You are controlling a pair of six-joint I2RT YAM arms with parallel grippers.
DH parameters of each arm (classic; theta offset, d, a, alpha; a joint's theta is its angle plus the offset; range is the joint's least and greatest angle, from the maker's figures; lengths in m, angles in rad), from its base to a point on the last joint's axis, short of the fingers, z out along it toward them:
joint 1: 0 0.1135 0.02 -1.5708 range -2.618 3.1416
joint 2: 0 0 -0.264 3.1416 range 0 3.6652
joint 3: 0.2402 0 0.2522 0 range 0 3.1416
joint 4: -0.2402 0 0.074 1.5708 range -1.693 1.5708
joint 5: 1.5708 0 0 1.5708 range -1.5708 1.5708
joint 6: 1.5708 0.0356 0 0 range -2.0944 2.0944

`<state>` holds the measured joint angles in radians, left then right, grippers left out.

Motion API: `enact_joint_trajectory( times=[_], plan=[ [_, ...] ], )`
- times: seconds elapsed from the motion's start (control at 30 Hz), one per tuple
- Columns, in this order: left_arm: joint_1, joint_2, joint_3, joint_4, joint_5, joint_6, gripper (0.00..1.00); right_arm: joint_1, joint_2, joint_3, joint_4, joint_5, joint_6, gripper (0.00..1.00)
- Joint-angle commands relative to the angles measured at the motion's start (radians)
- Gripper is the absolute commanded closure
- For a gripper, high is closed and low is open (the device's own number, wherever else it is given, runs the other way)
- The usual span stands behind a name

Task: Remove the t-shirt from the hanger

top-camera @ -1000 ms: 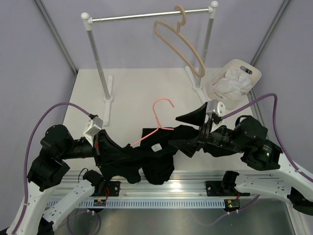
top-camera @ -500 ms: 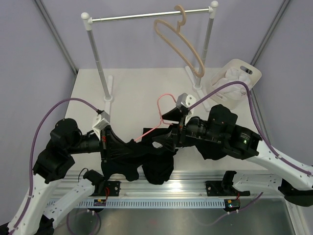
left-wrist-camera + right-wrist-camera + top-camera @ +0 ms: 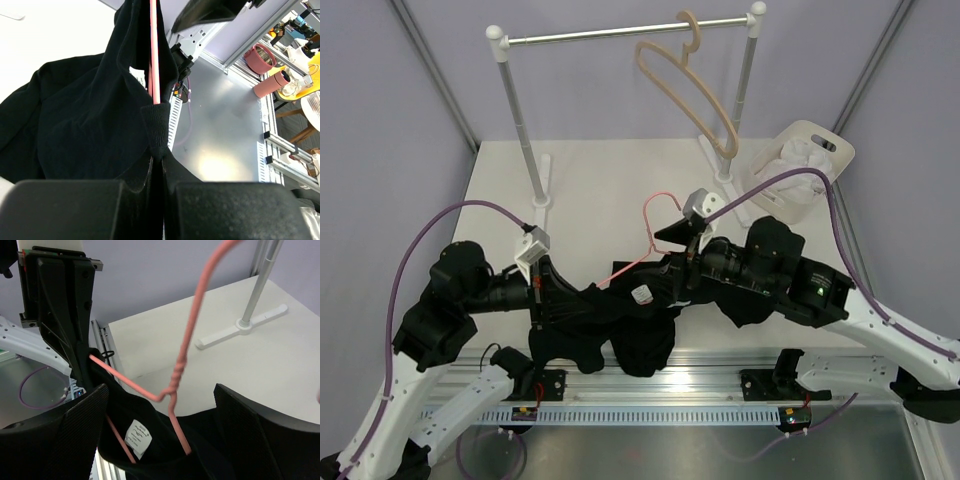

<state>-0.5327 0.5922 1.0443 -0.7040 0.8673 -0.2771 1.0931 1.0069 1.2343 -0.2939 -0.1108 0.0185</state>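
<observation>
The black t-shirt [image 3: 620, 325] hangs bunched between my two grippers at the table's near edge, still on the pink-red wire hanger [image 3: 658, 215], whose hook sticks up behind it. My left gripper [image 3: 546, 296] is shut on the t-shirt's left end; in the left wrist view its jaws [image 3: 160, 160] pinch a fold of the t-shirt [image 3: 85, 125], and the hanger's wire [image 3: 154, 55] runs out of that fold. My right gripper [image 3: 666, 266] is open and straddles the hanger's neck [image 3: 177, 375] and the shirt's collar with its white label [image 3: 138, 437], its fingers [image 3: 75, 430] apart from both.
A clothes rack [image 3: 620, 35] stands at the back with a beige wooden hanger [image 3: 690, 90] on its rail. A white basket [image 3: 832, 147] holding white cloth [image 3: 800, 160] sits at the back right. The rack's feet [image 3: 542, 190] rest on the table.
My right gripper has swung left from the shirt's right end to the hanger's neck and is still moving. My left gripper has edged right, still holding. The collar label now shows.
</observation>
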Motion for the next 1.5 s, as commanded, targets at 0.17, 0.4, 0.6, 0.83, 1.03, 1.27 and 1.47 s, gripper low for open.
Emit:
enact_joint_trajectory(
  times=[0.17,0.4,0.6,0.83,1.03,1.27,1.47],
  plan=[
    [-0.004,-0.008,0.054,0.058,-0.010,0.021,1.00,0.007,-0.198,-0.107,-0.105,0.249,0.032,0.06],
    [-0.004,-0.003,0.046,0.038,-0.034,0.033,1.00,0.007,-0.151,0.091,-0.169,0.125,0.050,0.07],
    [-0.006,0.018,0.036,0.084,0.004,0.004,1.00,0.005,-0.071,0.100,-0.103,0.010,0.084,0.22],
    [-0.006,0.018,0.034,0.098,0.025,0.001,1.00,0.007,0.007,0.100,-0.031,0.029,0.078,0.28],
    [-0.004,0.024,0.025,0.113,0.044,0.003,1.00,0.007,0.047,0.087,0.035,-0.004,0.072,0.45],
    [-0.004,0.026,0.014,0.144,0.076,-0.007,1.00,0.007,-0.008,0.001,0.101,-0.010,0.089,1.00],
    [-0.004,0.020,0.013,0.288,0.165,-0.114,0.42,0.007,-0.112,-0.036,0.072,0.005,0.061,1.00]
  ],
)
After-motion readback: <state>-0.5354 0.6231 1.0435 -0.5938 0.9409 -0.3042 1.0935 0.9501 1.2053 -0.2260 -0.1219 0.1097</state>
